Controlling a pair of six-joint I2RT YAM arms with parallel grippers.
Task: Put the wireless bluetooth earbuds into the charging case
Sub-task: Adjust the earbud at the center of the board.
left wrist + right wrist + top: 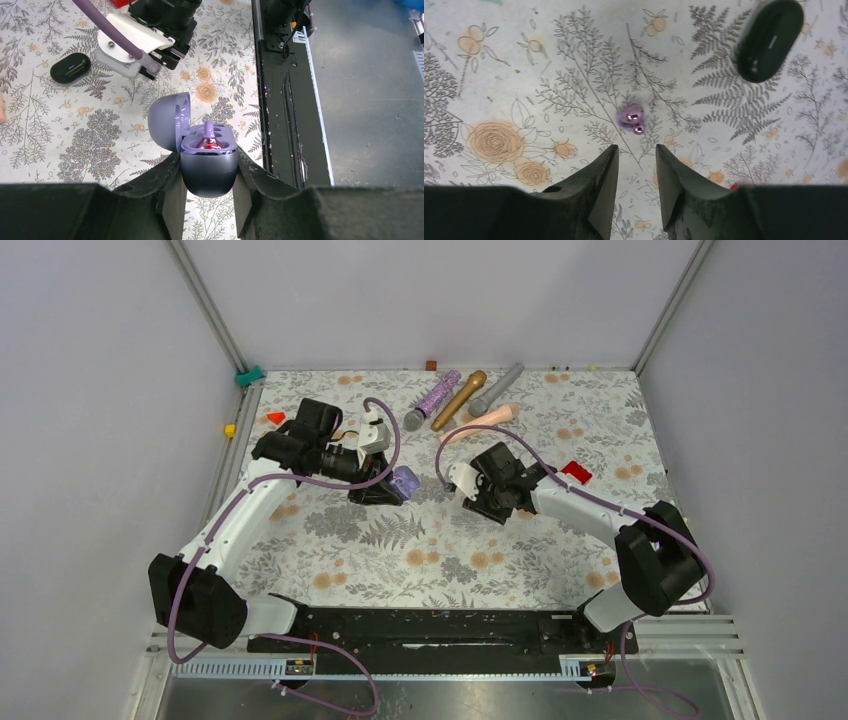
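My left gripper point(207, 157) is shut on the lower half of the purple charging case point(207, 175) and holds it above the floral table. Its lid point(167, 120) stands open, and one glossy purple earbud point(210, 142) sits in a socket. In the top view the case point(405, 480) shows at the left gripper point(393, 486). My right gripper point(636, 147) points down at the table, jaws narrowly apart and empty. A second purple earbud point(631, 119) lies on the cloth just beyond its fingertips. In the top view the right gripper point(478, 502) hangs right of the case.
A shut black case point(769, 40) lies on the table near the right gripper, also seen as the black case point(70, 67). Several microphones point(460, 398) lie at the back. A red block point(576, 472) sits beside the right arm. The black base rail point(280, 100) runs nearby.
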